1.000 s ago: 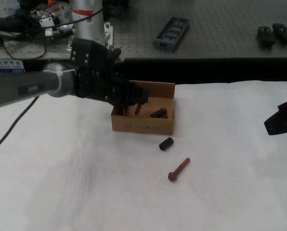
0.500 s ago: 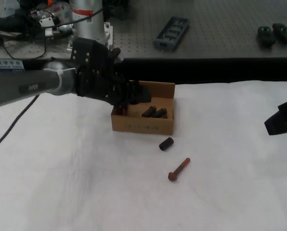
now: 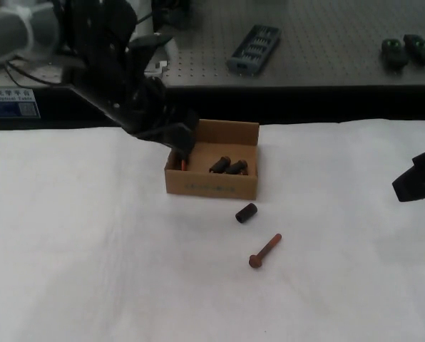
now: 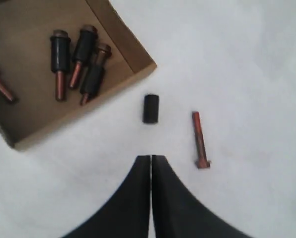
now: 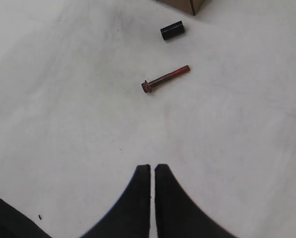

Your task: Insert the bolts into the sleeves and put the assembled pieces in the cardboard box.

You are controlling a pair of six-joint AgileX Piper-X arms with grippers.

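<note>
while left tool (image 4: 151, 161) hangs closed, sleeve (image 4: 150, 108) near its tips, bolt (image 4: 199, 140) beside sleeve

I have the left arm (image 3: 113, 71) raised at the far left, slanting down and to the right. Its left gripper (image 4: 151, 158) points downward, both fingers pressed together with nothing between them. The right gripper (image 5: 152, 167) sits at the right edge, well apart from the left, its fingers also closed on nothing.
</note>
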